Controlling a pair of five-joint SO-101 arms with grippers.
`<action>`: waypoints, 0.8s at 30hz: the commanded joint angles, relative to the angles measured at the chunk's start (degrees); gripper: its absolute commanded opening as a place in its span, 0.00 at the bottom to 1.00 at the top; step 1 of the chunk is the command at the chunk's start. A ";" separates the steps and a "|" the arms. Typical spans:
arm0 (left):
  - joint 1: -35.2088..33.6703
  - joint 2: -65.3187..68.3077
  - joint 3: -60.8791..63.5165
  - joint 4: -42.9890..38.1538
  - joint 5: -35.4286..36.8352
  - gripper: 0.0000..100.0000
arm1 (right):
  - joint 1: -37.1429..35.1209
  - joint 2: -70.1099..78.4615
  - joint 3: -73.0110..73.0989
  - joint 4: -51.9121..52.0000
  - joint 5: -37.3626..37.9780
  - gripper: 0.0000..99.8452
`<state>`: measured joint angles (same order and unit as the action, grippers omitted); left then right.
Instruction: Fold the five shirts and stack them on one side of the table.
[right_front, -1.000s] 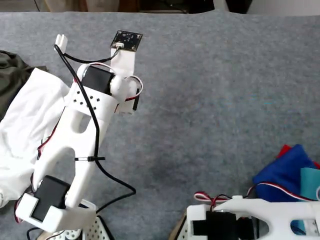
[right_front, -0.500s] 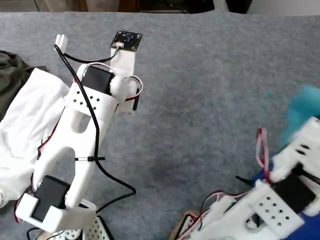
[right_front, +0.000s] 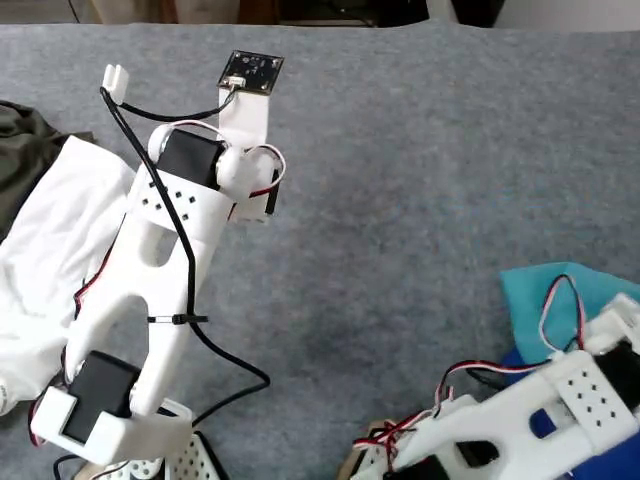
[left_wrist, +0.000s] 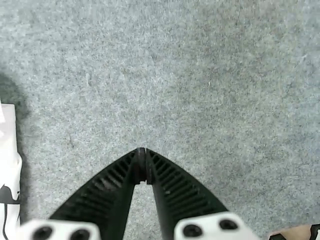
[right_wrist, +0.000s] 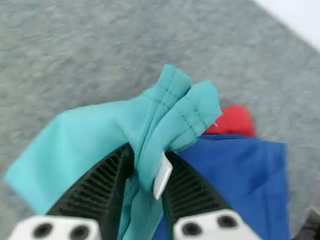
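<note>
My right gripper (right_wrist: 148, 172) is shut on a bunched fold of the teal shirt (right_wrist: 95, 140), which hangs over a blue shirt (right_wrist: 240, 185) and a red shirt (right_wrist: 232, 120). From above, the teal shirt (right_front: 555, 300) spreads at the right edge beside the right arm (right_front: 540, 405), with blue cloth (right_front: 612, 468) under the arm. My left gripper (left_wrist: 141, 167) is shut and holds nothing, well above bare grey carpet. A crumpled white shirt (right_front: 45, 260) lies at the left, partly under the left arm (right_front: 170, 230). A dark olive shirt (right_front: 22, 135) sits behind it.
Grey carpet (right_front: 420, 170) covers the whole table, with open room across the middle and far side. A corner of the white shirt (left_wrist: 7, 190) shows close to the left gripper. Black cables (right_front: 225, 365) trail near the left arm's base.
The right arm rose from the near edge, swung the teal shirt up, and now holds it lower, spread over the blue shirt. The left arm shifted only slightly.
</note>
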<state>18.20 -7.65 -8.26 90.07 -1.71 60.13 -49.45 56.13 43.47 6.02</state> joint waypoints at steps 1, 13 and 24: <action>-0.35 -2.95 -2.90 -0.62 -0.62 0.02 | 3.30 1.54 -1.71 -2.90 1.49 0.00; -0.35 -2.95 -2.90 -0.26 -0.53 0.02 | 10.68 1.54 -5.76 3.52 7.74 0.00; -0.44 -2.95 -2.90 -0.26 -0.35 0.02 | -21.93 1.54 -23.25 22.68 -6.86 0.00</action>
<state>18.20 -7.65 -8.26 90.07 -1.71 48.88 -47.52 39.52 62.29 2.51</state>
